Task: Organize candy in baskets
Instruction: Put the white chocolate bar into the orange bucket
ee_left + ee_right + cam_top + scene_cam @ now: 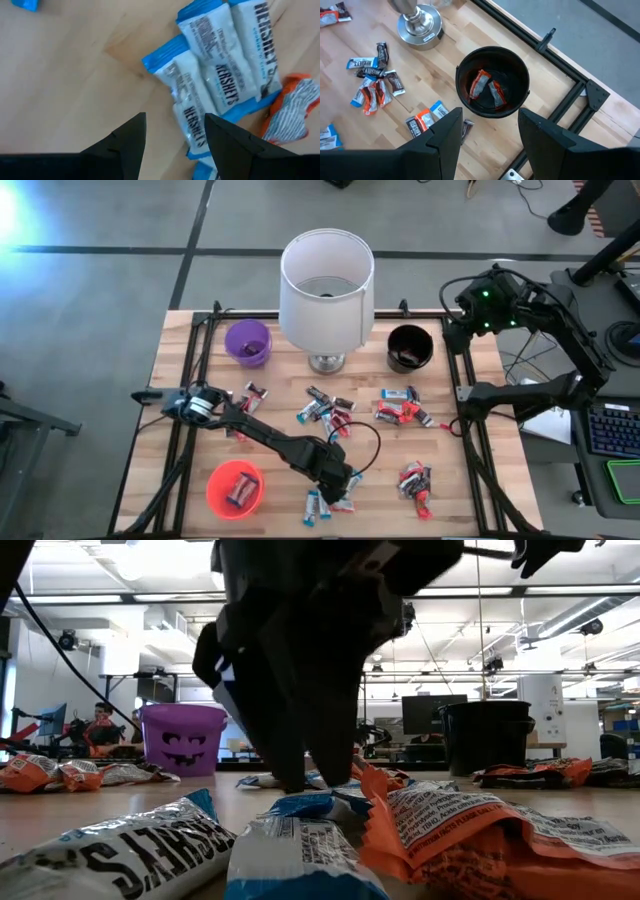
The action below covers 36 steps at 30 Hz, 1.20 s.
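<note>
The wooden table (190,380) carries a white lampshade (326,285) at twelve o'clock. The purple basket (247,342) sits at its nine o'clock, the black basket (408,348) at its three, holding orange-wrapped bars (487,91). The orange-red basket (235,488) lies at seven o'clock of the table, with candy inside. The left gripper (338,483) hangs low at six o'clock, fingers spread over blue-and-white bars (215,85), one bar between the tips, not pinched. The right gripper (487,132) waits at two o'clock above the black basket, fingers spread, empty. Loose candy (325,412) scatters across the table's centre.
</note>
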Each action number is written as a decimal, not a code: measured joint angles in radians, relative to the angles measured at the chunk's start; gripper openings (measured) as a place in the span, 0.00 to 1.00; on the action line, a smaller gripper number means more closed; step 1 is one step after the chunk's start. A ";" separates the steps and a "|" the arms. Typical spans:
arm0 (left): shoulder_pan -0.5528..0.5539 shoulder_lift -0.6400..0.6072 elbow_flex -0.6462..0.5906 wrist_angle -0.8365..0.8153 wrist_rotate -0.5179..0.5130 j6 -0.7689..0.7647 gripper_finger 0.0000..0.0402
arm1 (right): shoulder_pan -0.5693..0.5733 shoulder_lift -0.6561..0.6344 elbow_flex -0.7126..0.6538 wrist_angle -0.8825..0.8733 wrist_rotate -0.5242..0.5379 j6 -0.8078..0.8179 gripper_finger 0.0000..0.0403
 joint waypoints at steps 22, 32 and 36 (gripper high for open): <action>-0.004 -0.012 -0.056 0.102 0.005 0.027 0.03 | 0.000 -0.010 0.000 0.000 0.000 0.002 0.45; -0.018 -0.118 -0.057 0.029 0.003 0.041 0.00 | 0.000 -0.010 0.000 0.000 0.004 -0.016 0.45; -0.036 -0.193 -0.057 -0.035 -0.003 0.041 0.00 | 0.000 -0.010 0.000 0.000 0.008 -0.024 0.45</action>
